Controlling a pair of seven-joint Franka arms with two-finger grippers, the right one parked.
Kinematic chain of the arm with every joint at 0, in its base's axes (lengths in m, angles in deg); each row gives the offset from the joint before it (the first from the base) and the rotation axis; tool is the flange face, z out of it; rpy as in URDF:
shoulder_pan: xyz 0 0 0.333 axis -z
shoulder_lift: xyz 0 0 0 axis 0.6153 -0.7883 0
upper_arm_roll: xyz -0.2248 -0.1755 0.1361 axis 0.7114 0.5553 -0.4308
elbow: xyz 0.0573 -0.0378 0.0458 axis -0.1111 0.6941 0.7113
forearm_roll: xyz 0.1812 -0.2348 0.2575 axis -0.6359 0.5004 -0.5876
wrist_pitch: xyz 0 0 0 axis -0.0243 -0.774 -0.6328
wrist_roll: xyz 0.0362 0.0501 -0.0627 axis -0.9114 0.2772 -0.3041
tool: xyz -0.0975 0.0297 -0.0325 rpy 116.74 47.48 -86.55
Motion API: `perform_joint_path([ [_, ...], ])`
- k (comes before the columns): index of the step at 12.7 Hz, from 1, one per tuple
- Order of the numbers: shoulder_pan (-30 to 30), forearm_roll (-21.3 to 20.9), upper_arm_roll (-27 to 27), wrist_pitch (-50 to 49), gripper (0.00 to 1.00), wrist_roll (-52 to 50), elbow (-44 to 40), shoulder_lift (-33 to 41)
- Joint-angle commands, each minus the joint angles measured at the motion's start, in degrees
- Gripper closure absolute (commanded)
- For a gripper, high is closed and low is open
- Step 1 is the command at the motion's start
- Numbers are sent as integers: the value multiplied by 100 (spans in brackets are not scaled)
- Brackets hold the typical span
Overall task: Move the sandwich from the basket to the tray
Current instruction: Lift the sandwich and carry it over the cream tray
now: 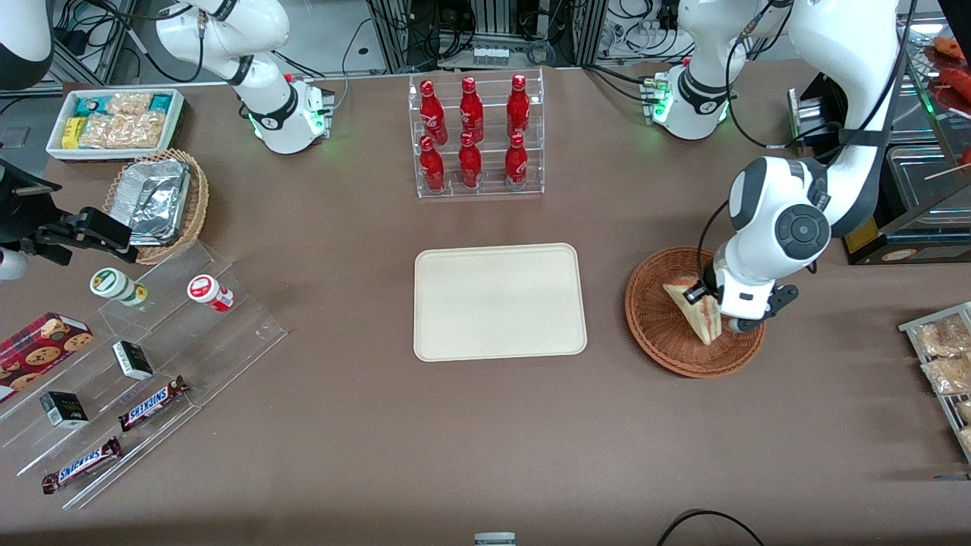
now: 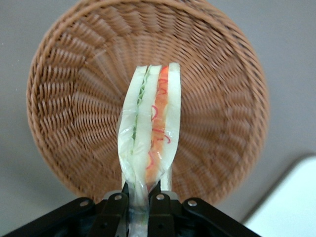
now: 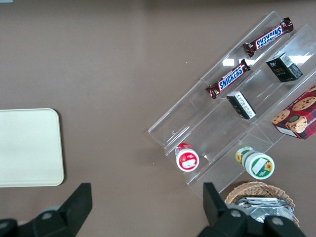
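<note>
Now gripper (image 2: 139, 200) clamps sandwich (image 2: 150, 129) above basket (image 2: 64, 98).
Lift step in hand; next, carry toward the parked arm's end, set on tray (image 1: 500, 301).

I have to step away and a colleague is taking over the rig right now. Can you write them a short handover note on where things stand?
Gripper: over the basket, shut on the sandwich, which is pinched at one end with its cut edge toward the wrist camera.
Sandwich: above the basket; whether it is clear of the weave cannot be told.
Tray: beside the basket, toward the parked arm's end of the table, nothing on it.
Done: sandwich grasped.
Left: carry it over to the tray, set it down, release.
</note>
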Motion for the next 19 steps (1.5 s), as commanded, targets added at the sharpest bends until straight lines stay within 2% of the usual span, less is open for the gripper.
perform_joint_path([
  [1,21,-164,509,-372,95,91,-304,15],
  [3,21,-559,993,-390,95,74,-505,-116],
  [7,30,-683,1837,-381,95,-337,-1068,-678],
  [8,56,-1023,2048,-381,95,-722,-1278,-889],
  [9,352,-1479,2093,-381,95,-1178,-1524,-1134],
  [11,696,-1913,2094,-398,94,-1769,-2033,-1653],
  [15,1400,-1923,2076,-495,95,-2307,-2974,-2418],
  [19,1857,-1923,2041,-679,95,-2554,-3792,-3130],
])
